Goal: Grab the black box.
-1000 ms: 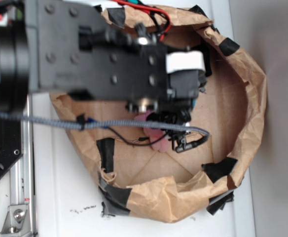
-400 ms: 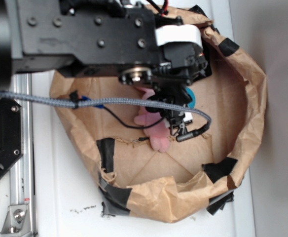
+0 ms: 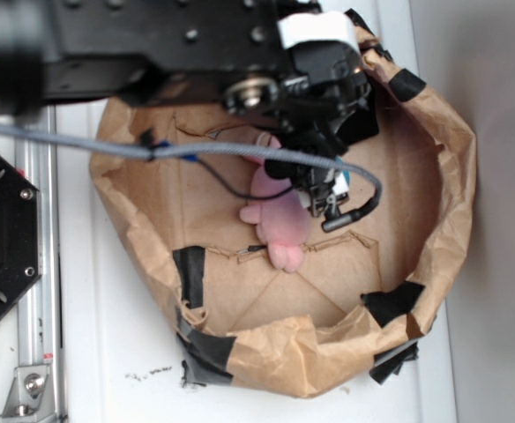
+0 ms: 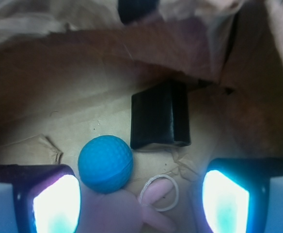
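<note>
The gripper (image 4: 139, 199) hangs spread wide and empty above the brown paper nest (image 3: 443, 203), short of the black box (image 4: 160, 115) lying by the nest's far wall. A teal ball (image 4: 105, 163) sits just beside the box, touching a pink plush (image 3: 279, 220). The arm (image 3: 152, 44) reaches over the nest's upper rim from the white bench (image 3: 108, 352).

1. We are reaching our black arm (image 3: 152, 44) in from the upper left.
2. We are holding our hand (image 4: 141, 194) spread wide, empty.
3. Our two fingers (image 4: 54, 204) are glowing at both lower corners of the wrist view.
</note>
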Motion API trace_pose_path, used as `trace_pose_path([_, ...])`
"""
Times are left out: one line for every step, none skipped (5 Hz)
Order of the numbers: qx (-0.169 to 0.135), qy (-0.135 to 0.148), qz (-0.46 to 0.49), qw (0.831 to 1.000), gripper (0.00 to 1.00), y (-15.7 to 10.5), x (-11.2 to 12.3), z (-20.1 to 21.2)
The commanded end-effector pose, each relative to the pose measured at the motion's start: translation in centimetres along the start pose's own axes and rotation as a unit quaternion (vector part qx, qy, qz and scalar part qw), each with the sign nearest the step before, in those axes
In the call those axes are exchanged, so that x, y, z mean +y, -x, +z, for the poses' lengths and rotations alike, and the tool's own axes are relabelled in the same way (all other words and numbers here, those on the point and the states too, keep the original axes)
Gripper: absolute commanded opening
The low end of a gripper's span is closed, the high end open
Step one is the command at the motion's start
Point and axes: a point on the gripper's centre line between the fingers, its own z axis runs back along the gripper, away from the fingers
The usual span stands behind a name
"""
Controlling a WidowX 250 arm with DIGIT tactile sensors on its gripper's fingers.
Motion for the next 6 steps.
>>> trace_pose_path([-0.050,0.004,0.031,0.998,1.00,-3.2,1.6,-1.9])
trace_pose_path([-0.061,-0.031,0.034,0.997,1.00,-3.7,0.5,-1.1])
trace_pose_path([-0.077,-0.049,0.034,0.995,1.00,-4.0,1.7,-0.7])
trace_pose_path([-0.069,-0.058,0.019,0.996,1.00,-4.0,2.6,-1.1])
trace_pose_path([-0.062,-0.069,0.018,0.996,1.00,-3.6,3.1,-1.4])
trace_pose_path([-0.057,-0.060,0.028,0.996,1.00,-3.1,4.0,-1.5])
